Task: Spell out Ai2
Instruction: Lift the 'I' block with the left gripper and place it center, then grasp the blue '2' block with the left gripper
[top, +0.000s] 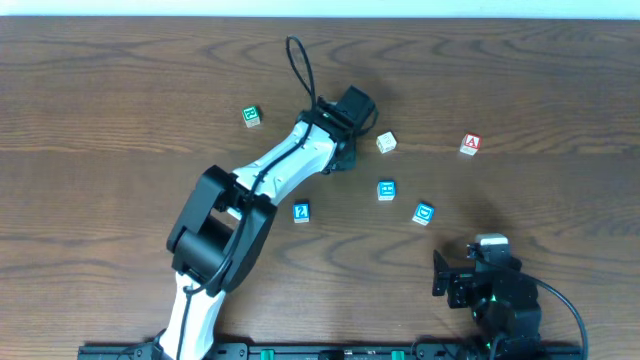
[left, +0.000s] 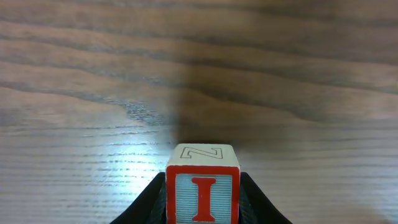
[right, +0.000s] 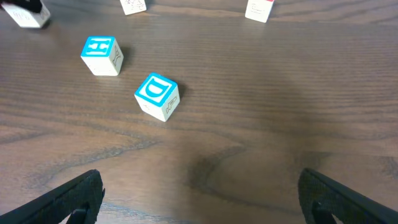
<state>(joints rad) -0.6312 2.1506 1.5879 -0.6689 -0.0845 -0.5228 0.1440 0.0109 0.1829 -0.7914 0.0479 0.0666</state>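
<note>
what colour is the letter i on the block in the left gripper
Red, on the red-framed wooden block; left wrist view.

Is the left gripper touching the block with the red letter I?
Touching. In the left wrist view, the left gripper has its two dark fingers right against both sides of the red I block, with no gap showing on either side.

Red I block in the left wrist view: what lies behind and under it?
Behind the I block only wooden table shows. Beneath it is out of frame.
</note>
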